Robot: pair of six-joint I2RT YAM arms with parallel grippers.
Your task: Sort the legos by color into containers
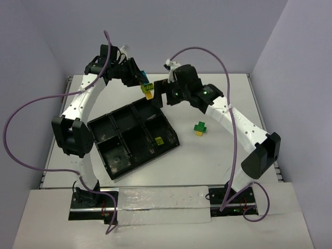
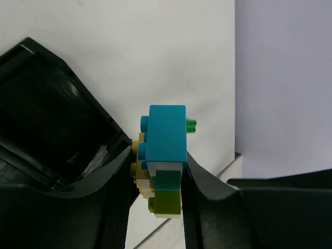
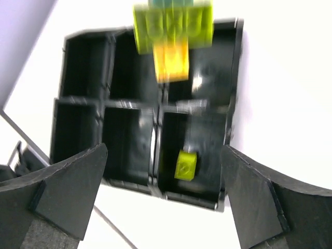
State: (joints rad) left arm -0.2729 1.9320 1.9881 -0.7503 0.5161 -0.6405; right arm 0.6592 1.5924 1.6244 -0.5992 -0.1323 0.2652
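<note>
Left pincer (image 2: 157,162) pinches a brick stack (image 2: 165,139) near the desk's (image 1: 223,155) far edge. Right pincer (image 3: 165,151) is spread beside it. The tray (image 1: 115,152) mid-desk holds one lime brick (image 1: 159,140). Green-yellow bricks (image 1: 199,127) lie toward the right edge.

Teal, yellow, lime brick cluster (image 2: 165,155); glossy black tray (image 1: 116,154); green-and-yellow loose bricks (image 1: 200,127); white table (image 1: 207,155)

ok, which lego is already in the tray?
The lone yellow-green brick, in the near-right corner compartment of the tray. The mixed stack is held in the left fingers; the green-and-yellow clump sits on the table right of it.
</note>
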